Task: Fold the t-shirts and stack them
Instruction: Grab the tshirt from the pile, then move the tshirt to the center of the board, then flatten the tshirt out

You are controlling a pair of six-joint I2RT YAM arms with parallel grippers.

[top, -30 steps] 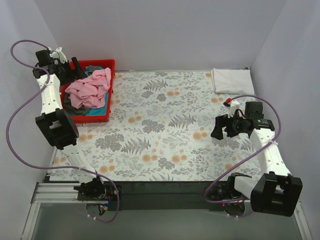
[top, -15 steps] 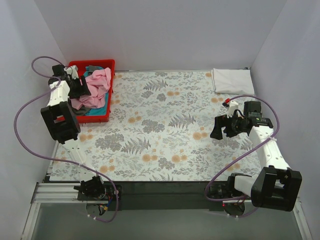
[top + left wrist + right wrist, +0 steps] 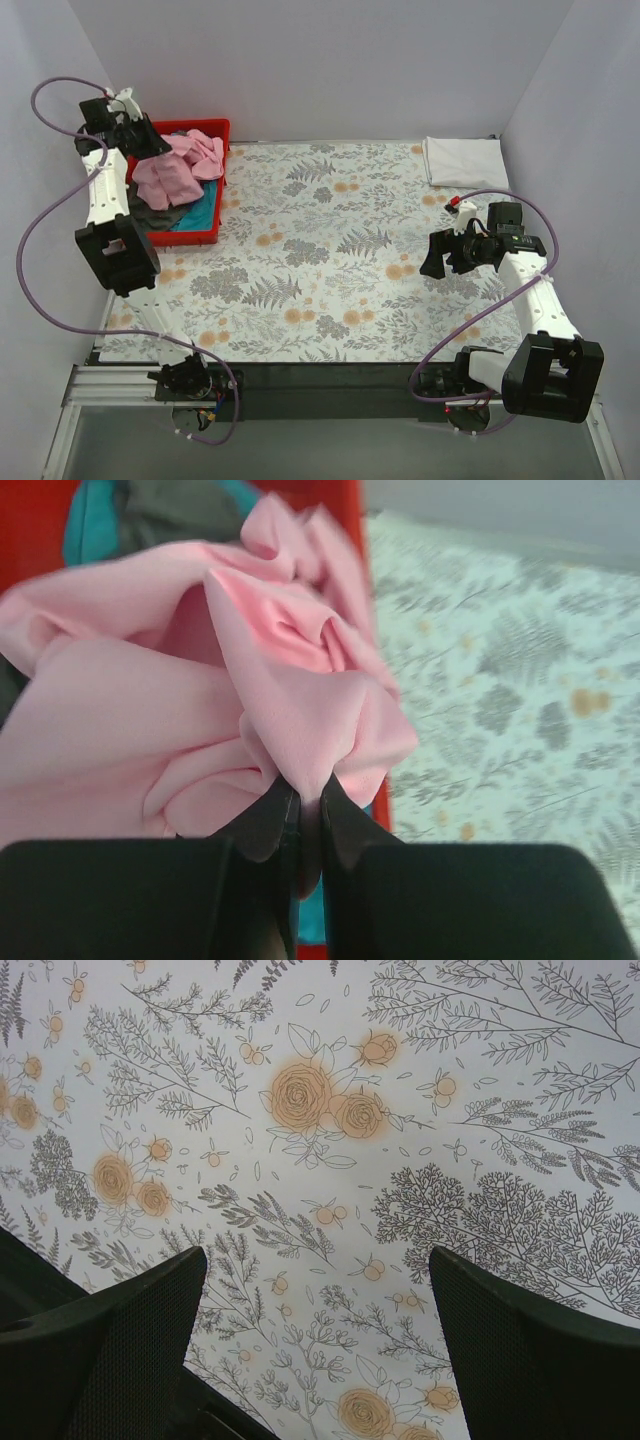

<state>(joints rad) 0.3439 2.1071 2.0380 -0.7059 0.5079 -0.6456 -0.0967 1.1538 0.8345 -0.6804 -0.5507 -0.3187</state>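
Observation:
My left gripper (image 3: 149,146) is shut on a fold of the light pink t-shirt (image 3: 176,172) above the far left corner of the red bin (image 3: 218,130). In the left wrist view the pink cloth (image 3: 250,680) is pinched between the dark fingers, gripper (image 3: 308,802). A dark grey t-shirt (image 3: 160,215) and a teal one (image 3: 197,214) lie under it in the bin. A white t-shirt (image 3: 462,160) lies folded at the back right. My right gripper (image 3: 436,256) hovers open over the right side of the floral tablecloth, gripper (image 3: 318,1256) empty.
The floral tablecloth (image 3: 330,250) covers the table. Grey walls close in on the left, back and right. The red bin's rim (image 3: 352,520) stands between the pink shirt and the tablecloth (image 3: 500,680). A cable loops out from each arm.
My left gripper went down into the bin, shut on the pink t-shirt and rose back toward the far left, pulling the cloth up. The right arm barely moved.

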